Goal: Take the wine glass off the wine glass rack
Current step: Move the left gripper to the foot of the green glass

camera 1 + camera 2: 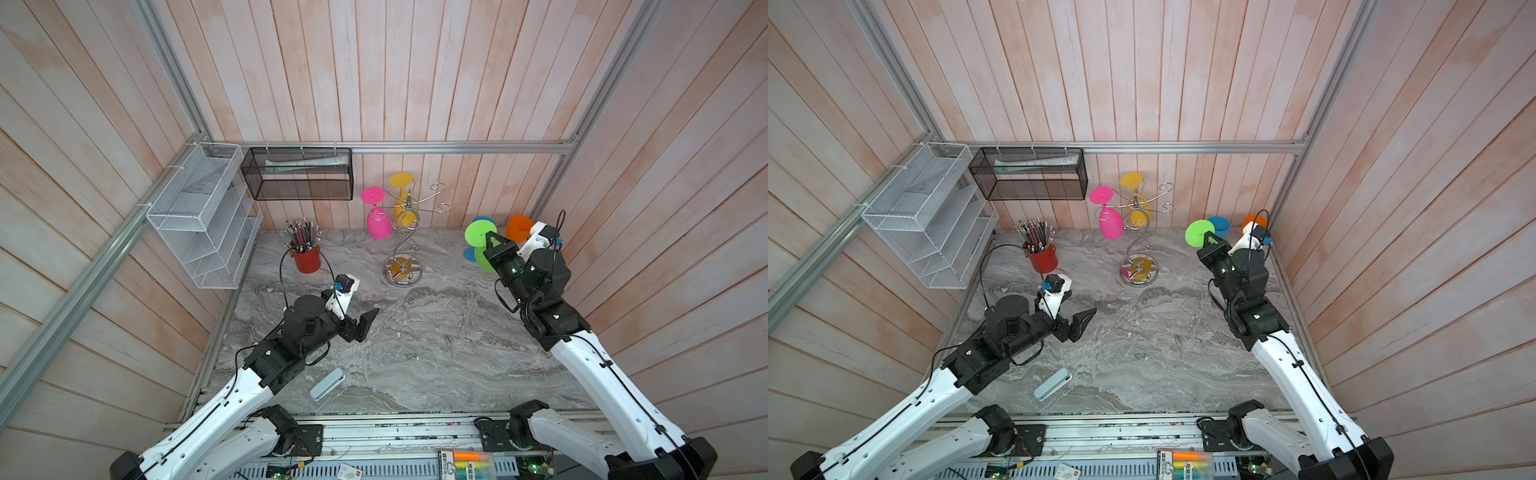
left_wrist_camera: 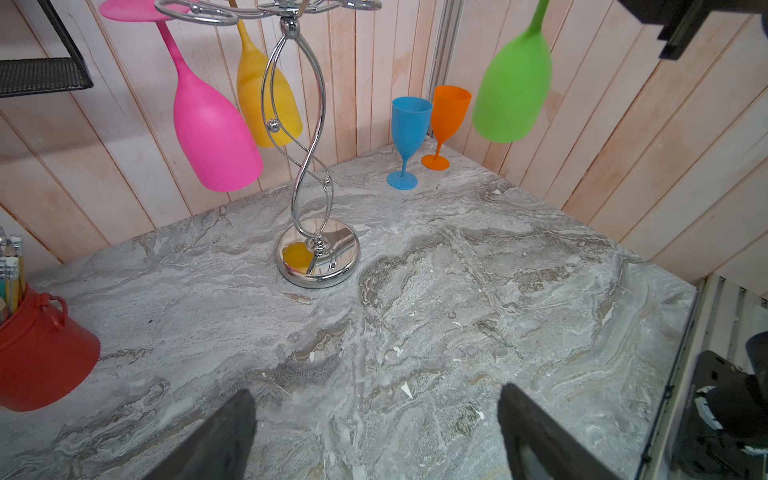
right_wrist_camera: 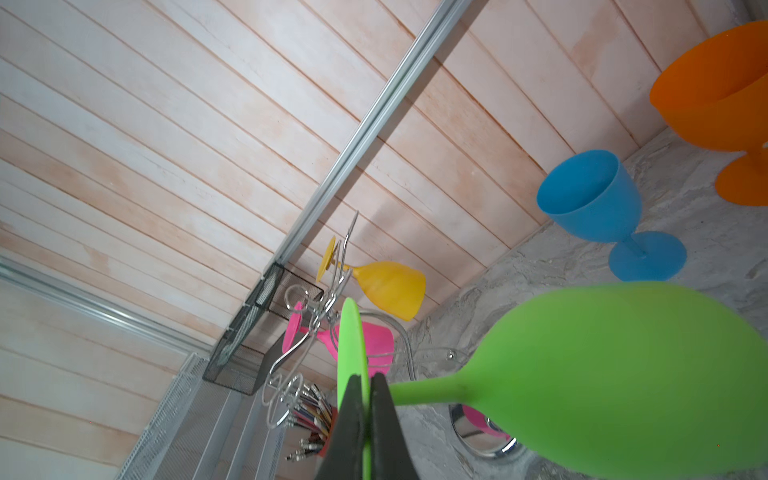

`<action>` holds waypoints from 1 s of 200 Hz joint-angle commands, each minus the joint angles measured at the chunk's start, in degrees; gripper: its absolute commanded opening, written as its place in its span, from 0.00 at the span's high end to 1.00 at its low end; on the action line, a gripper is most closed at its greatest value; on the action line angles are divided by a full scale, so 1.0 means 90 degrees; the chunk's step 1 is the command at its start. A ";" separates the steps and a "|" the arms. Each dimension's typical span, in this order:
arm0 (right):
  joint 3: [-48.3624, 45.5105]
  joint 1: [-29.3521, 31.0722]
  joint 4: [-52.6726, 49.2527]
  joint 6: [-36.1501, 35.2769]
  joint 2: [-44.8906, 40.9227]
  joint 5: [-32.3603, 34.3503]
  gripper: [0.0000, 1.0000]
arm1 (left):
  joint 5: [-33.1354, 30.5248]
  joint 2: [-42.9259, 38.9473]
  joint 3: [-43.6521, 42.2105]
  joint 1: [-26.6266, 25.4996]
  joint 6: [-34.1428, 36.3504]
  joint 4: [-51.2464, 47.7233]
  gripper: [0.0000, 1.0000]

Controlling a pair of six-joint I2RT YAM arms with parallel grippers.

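Observation:
The chrome wine glass rack [image 1: 405, 245] [image 1: 1140, 245] [image 2: 318, 257] stands at the back of the marble table. A pink wine glass [image 1: 378, 224] [image 2: 212, 133] and a yellow one [image 1: 405, 208] [image 2: 253, 91] hang upside down from its hooks. A green wine glass [image 1: 480, 235] [image 1: 1200, 232] [image 2: 513, 91] [image 3: 623, 374] hangs in the air to the right of the rack, clear of it. My right gripper [image 1: 492, 237] [image 3: 368, 378] is shut on the edge of its foot disc. My left gripper [image 1: 368, 322] [image 2: 376, 392] is open and empty over the table's left middle.
A blue glass [image 2: 409, 124] and an orange glass [image 2: 449, 112] stand upright in the back right corner. A red pencil cup [image 1: 305, 259] is at back left, a pale blue case [image 1: 327, 383] near the front. A white wire shelf [image 1: 199, 212] and a black mesh basket [image 1: 299, 174] hang on the walls.

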 commanded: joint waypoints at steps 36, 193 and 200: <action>-0.0484 0.1025 -0.0229 -0.1328 -0.0332 0.0012 1.00 | -0.0248 -0.0326 0.0101 -0.0047 -0.0005 -0.0163 0.07; -0.0282 -0.0041 -0.0637 0.0654 0.0167 -0.3331 1.00 | -0.3950 0.1004 0.1054 -0.4431 0.2582 -0.0792 0.19; -0.0298 -0.0075 -0.0607 0.0702 0.0143 -0.3430 1.00 | -0.4158 0.1202 0.1087 -0.4602 0.2735 -0.0755 0.22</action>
